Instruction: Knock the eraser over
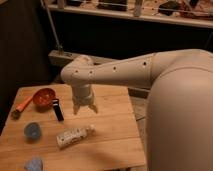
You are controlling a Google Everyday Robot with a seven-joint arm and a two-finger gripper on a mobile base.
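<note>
While the gripper hangs over the table with jaws apart, holding nothing, the eraser stands tall just beside it, toward the red scoop.

A wooden table carries a red scoop, upright eraser, blue cup and white bottle on its side; the gripper hangs above the middle.

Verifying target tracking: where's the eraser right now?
Camera view, left half of the table: the eraser sits just right of the red scoop, the gripper close on its right, the white bottle in front.
</note>
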